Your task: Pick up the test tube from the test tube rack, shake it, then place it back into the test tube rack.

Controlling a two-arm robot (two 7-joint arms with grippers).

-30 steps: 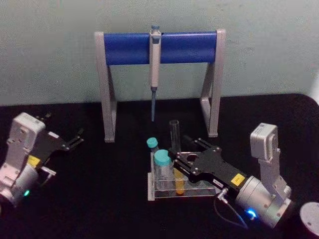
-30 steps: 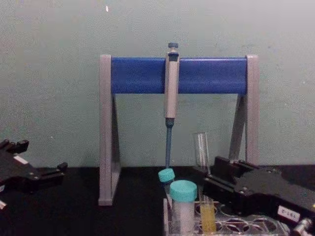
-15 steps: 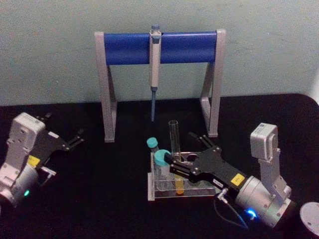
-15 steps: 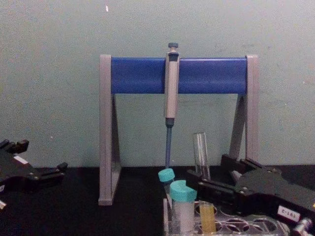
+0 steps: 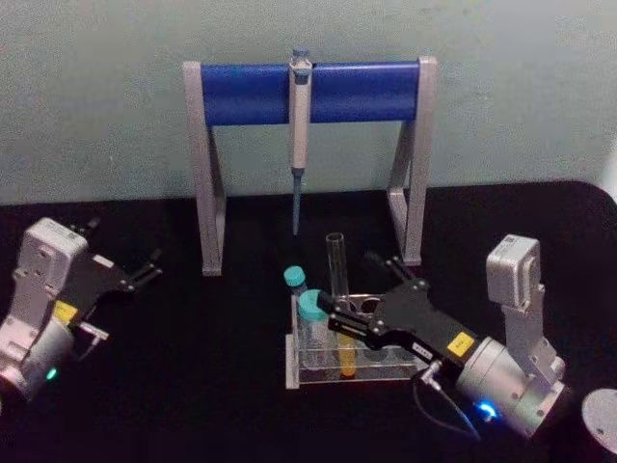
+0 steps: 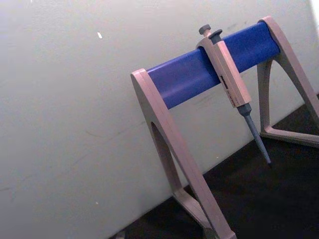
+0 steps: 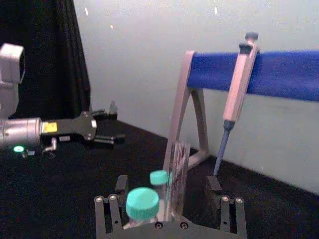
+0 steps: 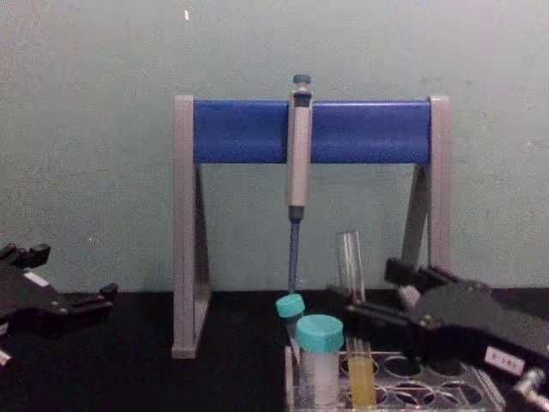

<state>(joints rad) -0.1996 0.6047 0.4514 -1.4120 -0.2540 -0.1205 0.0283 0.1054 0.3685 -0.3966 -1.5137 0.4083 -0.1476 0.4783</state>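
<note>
Test tube (image 5: 338, 289): tall clear glass, no cap, yellow liquid at btm, upright in low clear test tube rack (image 5: 292, 365).

Three tubes (image 5: 336, 289) (two teal-capped), one rack (image 5: 362, 375), one pipette (image 5: 299, 135), one stand (image 5: 212, 193), two grippers (image 5: 371, 289).
</note>
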